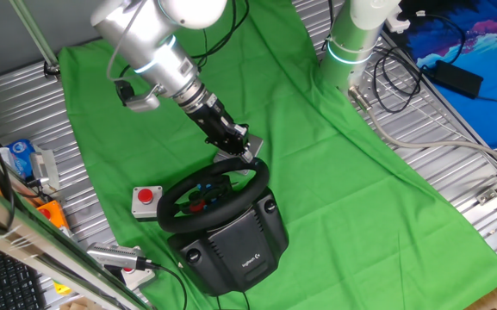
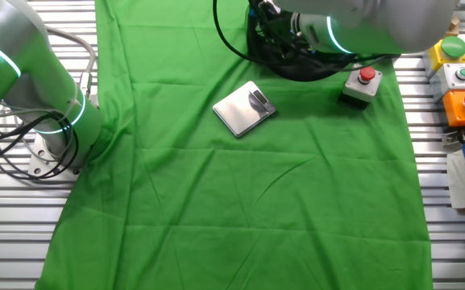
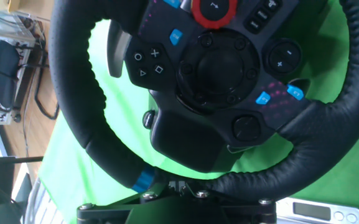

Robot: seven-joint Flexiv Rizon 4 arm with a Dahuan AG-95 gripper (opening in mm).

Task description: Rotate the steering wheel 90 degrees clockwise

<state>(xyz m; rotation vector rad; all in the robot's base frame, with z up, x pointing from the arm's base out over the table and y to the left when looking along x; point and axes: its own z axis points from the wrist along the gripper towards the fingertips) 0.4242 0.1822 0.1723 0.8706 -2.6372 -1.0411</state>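
Observation:
The black steering wheel (image 1: 216,195) sits on its bulky black base (image 1: 235,248) with a white logo, on the green cloth. My gripper (image 1: 249,158) is at the far side of the rim and appears shut on it. In the hand view the rim (image 3: 73,118) fills the frame, with blue and red hub buttons (image 3: 216,9) and a blue stripe (image 3: 143,180) on the rim right by my gripper (image 3: 178,185). The fingertips are hidden by the rim. In the other fixed view the wheel (image 2: 284,68) is mostly hidden behind my arm.
A small grey box with a red button (image 1: 146,200) stands left of the wheel, also in the other fixed view (image 2: 363,84). A flat grey plate (image 2: 244,109) lies behind the wheel. A second arm's base (image 1: 351,43) stands at the back right.

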